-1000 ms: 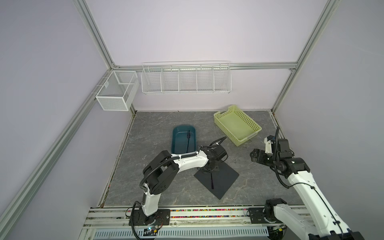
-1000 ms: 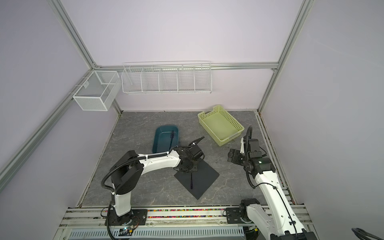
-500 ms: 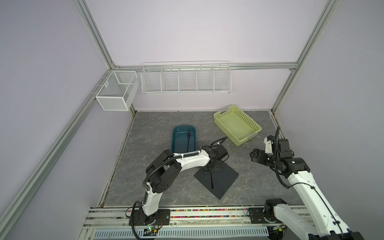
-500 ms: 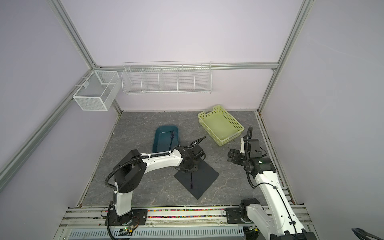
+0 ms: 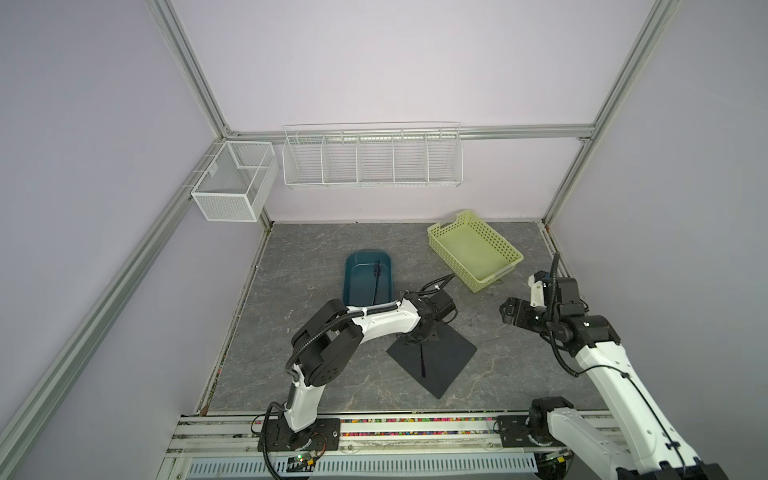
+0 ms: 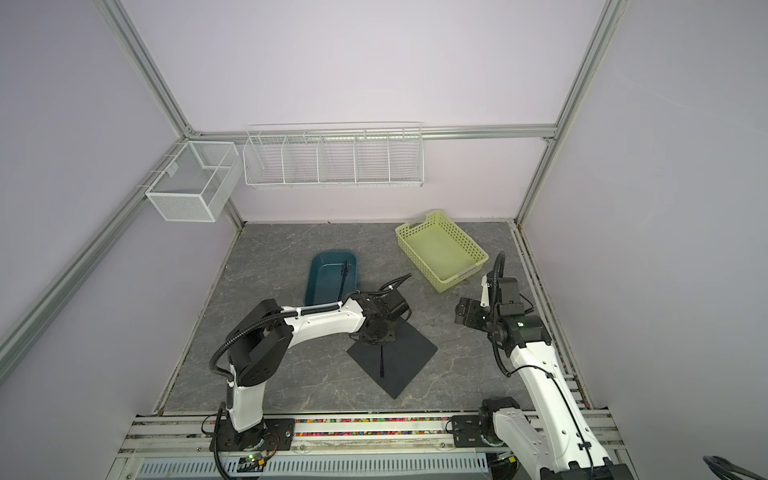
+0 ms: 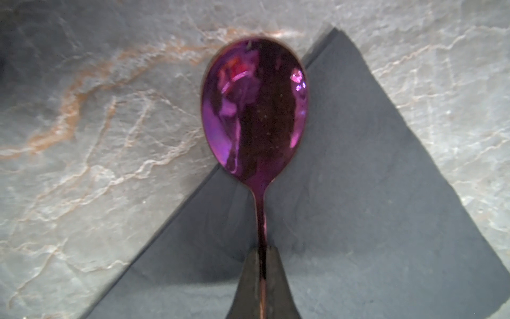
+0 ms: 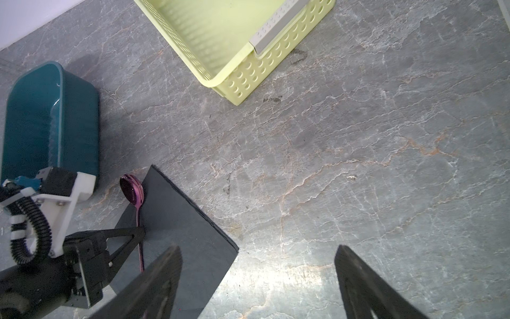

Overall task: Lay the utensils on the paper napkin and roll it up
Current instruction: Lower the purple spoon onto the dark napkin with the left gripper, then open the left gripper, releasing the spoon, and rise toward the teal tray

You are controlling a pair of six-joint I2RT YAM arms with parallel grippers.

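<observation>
Robotics lab cell: aluminium-profile frame [image 5: 194, 79], plain lilac panels [image 5: 395, 62], arm mounting rail [image 5: 415, 432] along tabletop [image 5: 311, 257].

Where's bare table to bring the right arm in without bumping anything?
Bare tabletop lies between the napkin, the basket and the right gripper; also in front of the napkin, toward the rail. Crowded: the napkin's far corner, where the left gripper holds the spoon near the teal tub.

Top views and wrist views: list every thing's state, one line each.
paper napkin: flat, unrolled
spoon: gripped by handle, bowl overhanging napkin's corner
left claw: shut on spoon
right claw: open, empty
teal tub: holds one utensil
basket: empty
</observation>
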